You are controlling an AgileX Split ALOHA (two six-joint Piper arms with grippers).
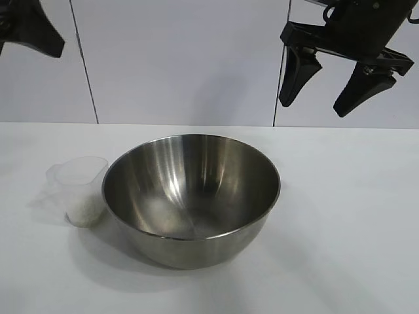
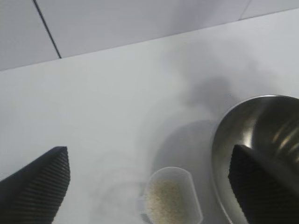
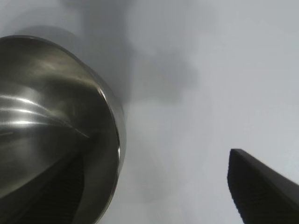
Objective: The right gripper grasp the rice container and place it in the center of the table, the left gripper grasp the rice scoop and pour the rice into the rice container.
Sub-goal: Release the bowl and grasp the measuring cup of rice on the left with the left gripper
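The rice container (image 1: 190, 196), a large shiny steel bowl, stands empty at the middle of the white table (image 1: 347, 216). The rice scoop (image 1: 82, 186), a small clear cup with rice (image 1: 85, 210) in its bottom, stands upright against the bowl's left side. My right gripper (image 1: 313, 108) hangs open and empty high above the table, up and right of the bowl. Of my left gripper only one finger (image 1: 39, 33) shows, high at the top left. In the left wrist view my left gripper (image 2: 148, 154) is wide open, with the scoop (image 2: 187, 179) and rice (image 2: 166, 200) far below between its fingers.
A white panelled wall stands behind the table. In the right wrist view the bowl (image 3: 51, 126) sits under one finger, with bare table under the other finger (image 3: 261, 186). Bare table lies right of and in front of the bowl.
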